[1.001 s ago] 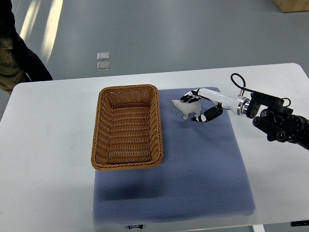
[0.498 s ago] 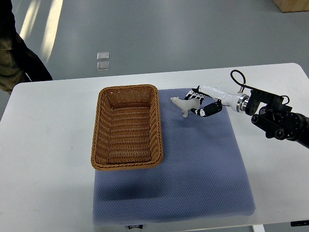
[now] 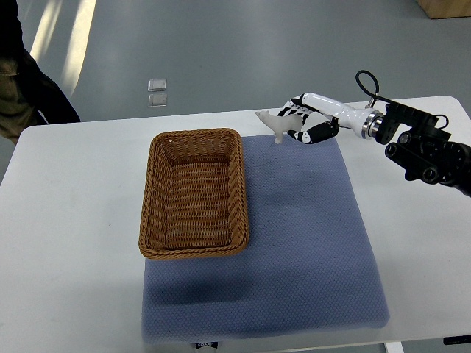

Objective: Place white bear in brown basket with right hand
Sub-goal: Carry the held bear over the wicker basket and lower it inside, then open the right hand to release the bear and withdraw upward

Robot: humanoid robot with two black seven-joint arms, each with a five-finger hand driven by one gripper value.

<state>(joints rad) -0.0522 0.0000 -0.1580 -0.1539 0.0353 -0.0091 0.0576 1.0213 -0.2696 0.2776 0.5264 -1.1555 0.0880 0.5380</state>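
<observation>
Now lifted off the blue dotted mat (image 3: 309,243), small white bear figurine (image 3: 274,123) — gripped by the right hand (image 3: 303,123) — raised beyond the brown woven rectangular basket (image 3: 194,193), 1 hand working.

You get even, bright overhead light, soft shadows on the blue mat (image 3: 309,250), sunlit streaks on the floor (image 3: 66,37) top left, sharp focus.

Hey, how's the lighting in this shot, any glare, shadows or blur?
Top view: even, sharp, no motion blur; sunlight streaks on the floor top left; a soft dark shadow on the mat below the basket; the bear in the right hand stays clear.
</observation>
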